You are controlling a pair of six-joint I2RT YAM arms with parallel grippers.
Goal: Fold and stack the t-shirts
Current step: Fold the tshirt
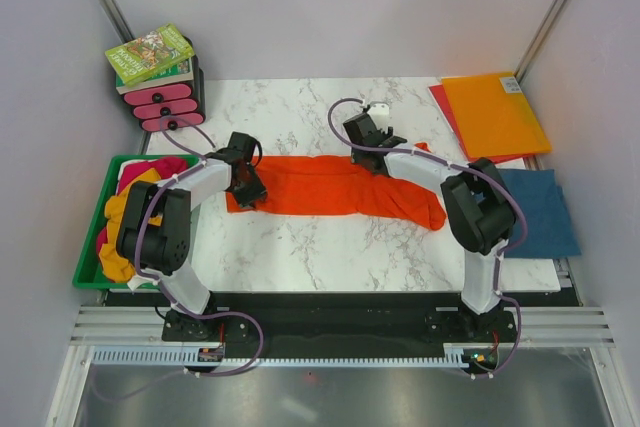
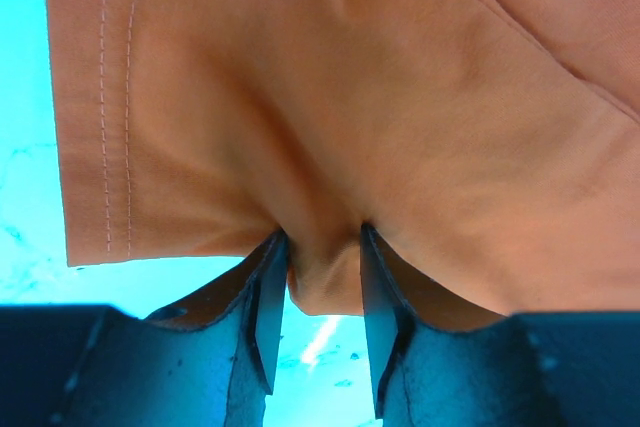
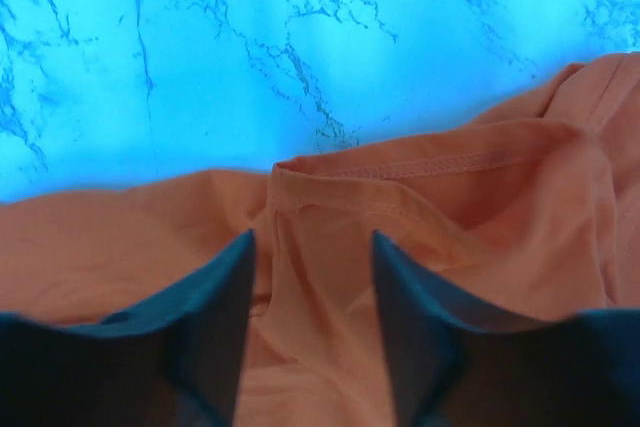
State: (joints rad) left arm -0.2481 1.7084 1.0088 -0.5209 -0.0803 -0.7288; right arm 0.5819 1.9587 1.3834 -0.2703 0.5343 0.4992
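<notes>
The bright orange t-shirt (image 1: 320, 187) lies stretched in a long band across the middle of the marble table. My left gripper (image 1: 248, 190) is at its left end; in the left wrist view the gripper (image 2: 322, 267) is part open around a fold of the orange cloth (image 2: 330, 97) near a stitched hem. My right gripper (image 1: 372, 147) is at the shirt's far edge; in the right wrist view the gripper (image 3: 312, 247) is open over bunched orange cloth (image 3: 450, 217) by a stitched edge. A teal-blue t-shirt (image 1: 545, 209) lies flat at the right.
A green bin (image 1: 92, 265) at the left holds mustard-yellow (image 1: 115, 212), magenta (image 1: 165, 167) and white (image 1: 135, 175) shirts. Flat orange (image 1: 495, 112) and red (image 1: 440, 97) folders lie at the back right. A small pink drawer unit (image 1: 165, 102) with a book (image 1: 150, 52) on it stands back left.
</notes>
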